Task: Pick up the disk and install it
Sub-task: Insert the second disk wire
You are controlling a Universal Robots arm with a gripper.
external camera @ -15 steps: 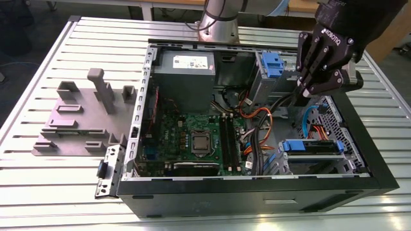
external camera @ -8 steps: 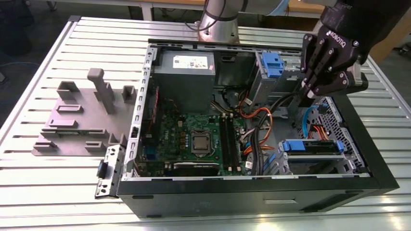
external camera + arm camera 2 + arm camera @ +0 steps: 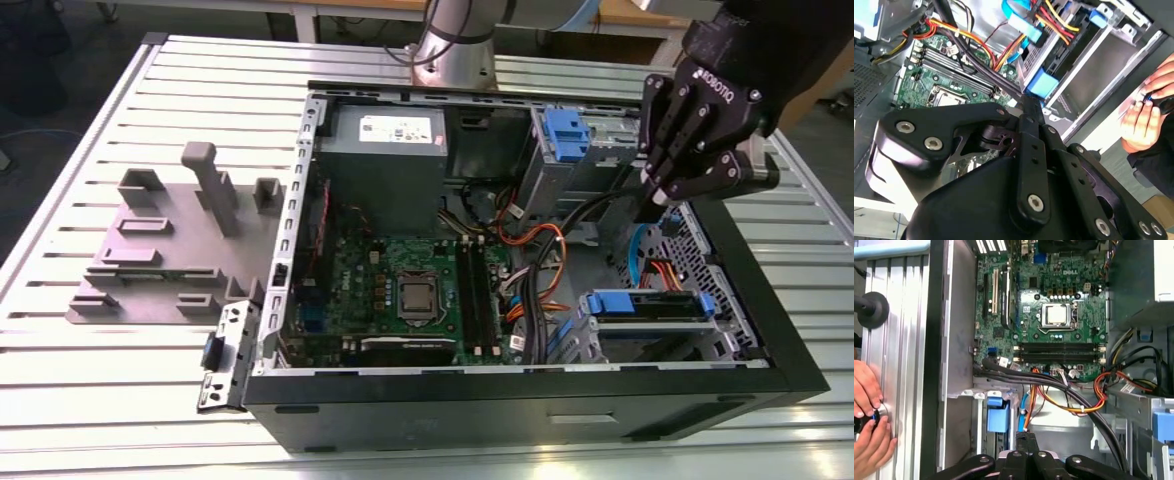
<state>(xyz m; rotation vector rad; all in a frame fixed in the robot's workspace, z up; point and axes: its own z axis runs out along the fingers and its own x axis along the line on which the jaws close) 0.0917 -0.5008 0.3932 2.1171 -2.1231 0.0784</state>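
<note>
My black gripper (image 3: 654, 212) hangs over the open computer case (image 3: 787, 372), above the drive bays on the exterior view's right. Its fingers are shut together with nothing between them, as both wrist views show at the gripper tip (image 3: 1026, 103) (image 3: 1026, 436). Just below and ahead of it, a blue carrier front (image 3: 647, 304) (image 3: 1041, 83) (image 3: 998, 418) sits in the lower drive bay. I cannot tell whether the disk is inside it; the disk's labelled face is hidden. A second blue bracket (image 3: 566, 134) stands in the upper bay.
The motherboard (image 3: 400, 290) and the grey power-supply box (image 3: 384, 150) fill the case. Orange, black and blue cables (image 3: 541, 270) run beside the bays. A grey fixture (image 3: 174, 250) lies on the slatted table. A person's hands (image 3: 869, 410) (image 3: 1144, 115) rest by the case.
</note>
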